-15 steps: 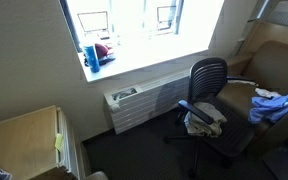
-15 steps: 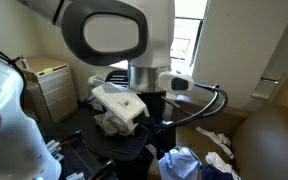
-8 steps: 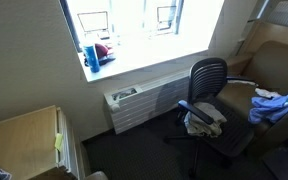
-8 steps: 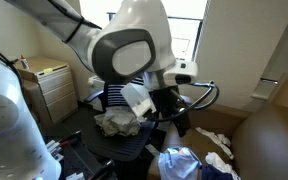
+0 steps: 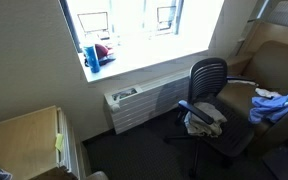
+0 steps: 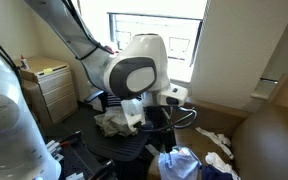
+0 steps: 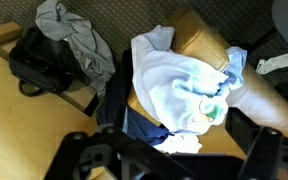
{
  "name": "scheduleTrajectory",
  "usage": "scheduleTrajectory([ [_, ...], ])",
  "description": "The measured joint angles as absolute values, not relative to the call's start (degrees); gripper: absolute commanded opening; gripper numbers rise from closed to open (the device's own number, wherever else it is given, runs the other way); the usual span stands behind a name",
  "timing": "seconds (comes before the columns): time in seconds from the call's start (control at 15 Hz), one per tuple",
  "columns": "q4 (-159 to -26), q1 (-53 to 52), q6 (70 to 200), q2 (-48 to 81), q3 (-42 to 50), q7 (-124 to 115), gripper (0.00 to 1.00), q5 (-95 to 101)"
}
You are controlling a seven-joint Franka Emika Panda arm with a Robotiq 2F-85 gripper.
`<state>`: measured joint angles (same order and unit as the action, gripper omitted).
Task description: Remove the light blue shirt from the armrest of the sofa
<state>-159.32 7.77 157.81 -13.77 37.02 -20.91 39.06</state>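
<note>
Arm (image 6: 134, 75) now farther off, gripper (image 7: 169, 155) wide apart above light blue shirt (image 7: 179, 85) on sofa armrest (image 7: 199, 35).

In an exterior view, the office chair (image 5: 209, 88) stands in front of the radiator (image 5: 142, 104), which sits under the window sill (image 5: 134, 58). A heap of clothes (image 5: 204, 118) lies on the chair's seat. The sofa (image 5: 276, 60) is just beside the chair, and a cabinet (image 5: 24, 135) stands well apart on the opposite side. In the wrist view, the shirt (image 7: 179, 85) drapes over the sofa's armrest (image 7: 199, 35). A bag (image 7: 39, 65) lies to its left with a garment (image 7: 76, 40) on top.
</note>
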Motion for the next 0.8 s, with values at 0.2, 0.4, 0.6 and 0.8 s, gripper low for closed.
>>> scheduleTrajectory([
  [0.2,-159.26,10.76,158.17,-7.07,31.73,-19.84,1.00,36.01],
  [0.4,-158.73,9.63,161.42,3.79,28.60,-13.12,1.00,25.80],
  [0.6,-153.28,9.17,163.68,14.53,25.62,-15.26,1.00,22.60],
  [0.8,-144.20,9.76,156.00,22.32,22.67,-10.87,1.00,16.64],
])
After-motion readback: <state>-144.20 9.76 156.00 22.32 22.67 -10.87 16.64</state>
